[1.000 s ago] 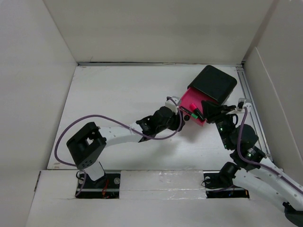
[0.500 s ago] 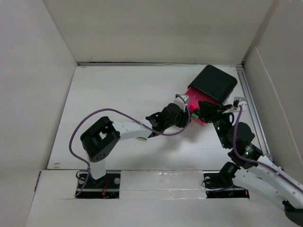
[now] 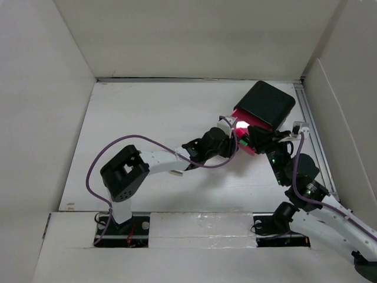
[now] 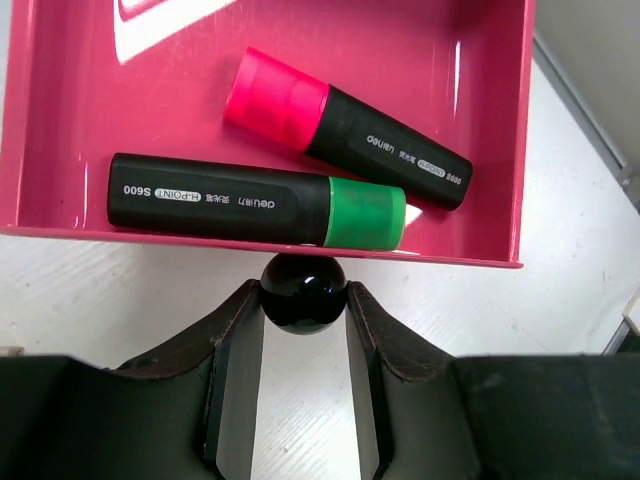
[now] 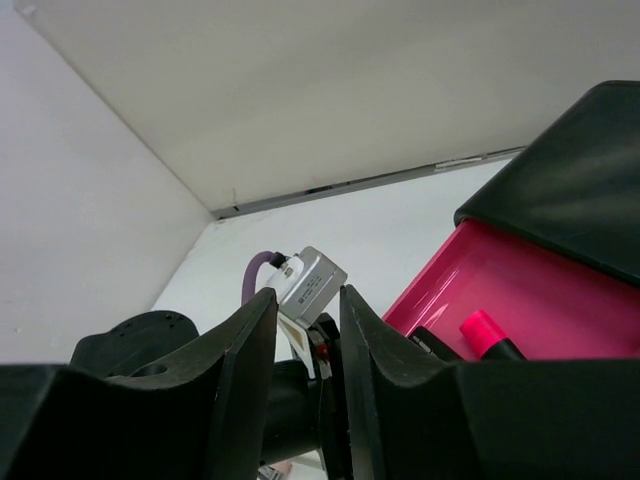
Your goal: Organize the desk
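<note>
The flat matte white desk [image 3: 147, 112] spreads from the arm bases to the white panel walls. Over its right half, the left gripper [image 4: 303, 312] is closed on a round glossy black knob [image 4: 303, 285], with 1 finger touching each side. The knob sits on the front wall of an open pink plastic drawer [image 4: 80, 120]. Inside lie 2 black markers: a green-capped highlighter [image 4: 255, 200] along the front wall and a pink-capped highlighter [image 4: 345, 130] just behind it, angled. The right gripper [image 5: 308, 320], just right of the drawer, has its fingers slightly apart and holds nothing. The drawer juts from a black box [image 3: 268, 101] near the desk's far right corner.
</note>
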Robot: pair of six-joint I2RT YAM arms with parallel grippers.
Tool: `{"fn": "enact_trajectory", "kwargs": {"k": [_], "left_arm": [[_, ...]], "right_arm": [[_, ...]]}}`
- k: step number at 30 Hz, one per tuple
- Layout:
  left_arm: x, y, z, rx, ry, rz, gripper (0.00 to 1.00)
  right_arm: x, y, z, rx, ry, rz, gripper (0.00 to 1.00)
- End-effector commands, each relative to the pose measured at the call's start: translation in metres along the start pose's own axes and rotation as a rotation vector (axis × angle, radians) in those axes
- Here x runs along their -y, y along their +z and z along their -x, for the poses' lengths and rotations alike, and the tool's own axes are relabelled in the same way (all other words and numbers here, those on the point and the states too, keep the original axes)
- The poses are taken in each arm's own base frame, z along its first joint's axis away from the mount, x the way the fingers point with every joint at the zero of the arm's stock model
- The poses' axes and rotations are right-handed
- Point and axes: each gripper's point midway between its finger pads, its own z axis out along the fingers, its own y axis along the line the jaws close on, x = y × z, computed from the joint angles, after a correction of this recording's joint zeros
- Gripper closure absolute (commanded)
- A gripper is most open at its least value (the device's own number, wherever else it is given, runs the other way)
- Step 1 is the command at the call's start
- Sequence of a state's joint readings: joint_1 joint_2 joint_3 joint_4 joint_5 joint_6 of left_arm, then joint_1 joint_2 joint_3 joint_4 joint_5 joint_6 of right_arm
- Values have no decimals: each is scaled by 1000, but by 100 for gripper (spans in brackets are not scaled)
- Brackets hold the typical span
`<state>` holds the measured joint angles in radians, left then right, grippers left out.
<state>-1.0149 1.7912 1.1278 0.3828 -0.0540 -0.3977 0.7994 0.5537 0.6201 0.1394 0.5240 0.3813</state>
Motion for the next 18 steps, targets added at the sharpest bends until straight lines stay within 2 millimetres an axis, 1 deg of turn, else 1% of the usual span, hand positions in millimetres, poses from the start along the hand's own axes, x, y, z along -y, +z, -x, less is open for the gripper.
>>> {"fn": "enact_trajectory", "kwargs": {"k": [1, 5, 7, 10, 11, 12, 13, 14, 15, 17, 18], "left_arm": [[39, -17, 81, 200, 7, -87, 91], [40, -11, 91, 216, 26, -75, 92], [44, -11, 100, 235, 29, -80, 92], [46, -11, 106, 248, 30, -84, 93], [45, -6, 103, 238, 33, -74, 92], [46, -5, 109, 250, 34, -69, 92], [46, -4, 111, 251, 35, -66, 92], [45, 1, 108, 247, 35, -62, 93], [43, 4, 113, 253, 34, -62, 93], [43, 11, 109, 241, 33, -63, 92], [40, 16, 112, 243, 23, -61, 92]], "right_arm": [[-10, -2, 27, 68, 36, 30, 63], [-9, -4, 30, 76, 45, 32, 63], [-9, -6, 33, 84, 50, 35, 63], [-9, -8, 35, 90, 52, 38, 63], [-9, -8, 35, 90, 54, 38, 63], [-9, -8, 35, 89, 54, 40, 64], [-10, -8, 33, 86, 52, 41, 65], [-11, -8, 35, 86, 53, 43, 68], [-11, -8, 34, 82, 51, 48, 72], [-11, -8, 34, 82, 49, 46, 79], [-11, -8, 35, 84, 50, 46, 87]]}}
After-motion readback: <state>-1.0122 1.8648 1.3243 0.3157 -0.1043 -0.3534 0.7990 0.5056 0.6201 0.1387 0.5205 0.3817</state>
